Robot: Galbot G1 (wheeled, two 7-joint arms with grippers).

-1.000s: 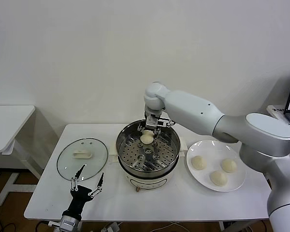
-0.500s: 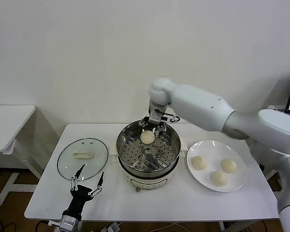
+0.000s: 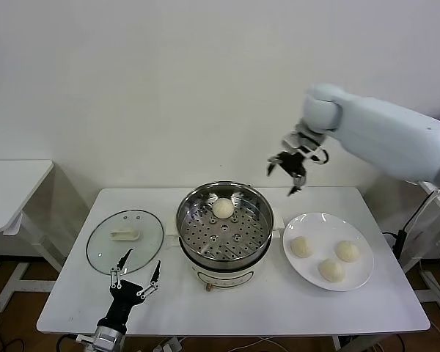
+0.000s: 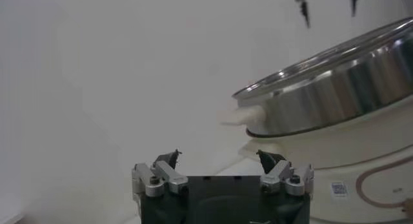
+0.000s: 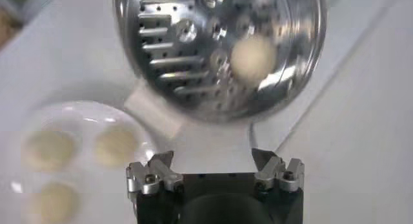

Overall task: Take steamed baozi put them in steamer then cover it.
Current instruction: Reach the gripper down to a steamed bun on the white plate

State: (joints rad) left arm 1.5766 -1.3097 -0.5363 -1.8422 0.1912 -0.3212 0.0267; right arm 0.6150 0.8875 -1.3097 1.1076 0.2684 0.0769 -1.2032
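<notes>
White table [image 3: 66, 308], bearing the steamer [image 3: 225, 253] at its centre, the white plate [image 3: 363, 275] to the robot's right of it and the cover [image 3: 103, 253] lying flat to its left. Right gripper [image 3: 291, 173], jaws apart and empty, raised in the air between steamer and plate; left gripper [image 3: 136, 273], jaws apart, low at the table's near edge, just before the cover. Steamed baozi: one [image 3: 222, 208] on the steamer's perforated floor toward the far wall, three [image 3: 301, 247] [image 3: 347, 251] [image 3: 331, 270] on the plate.

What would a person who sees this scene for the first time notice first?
Probably the steamer at the middle of the table, uncovered, with one baozi on its perforated tray. The right hand hangs open and empty, raised above the gap between steamer and white plate, where three more buns lie. The glass cover lies flat on the steamer's left.
</notes>
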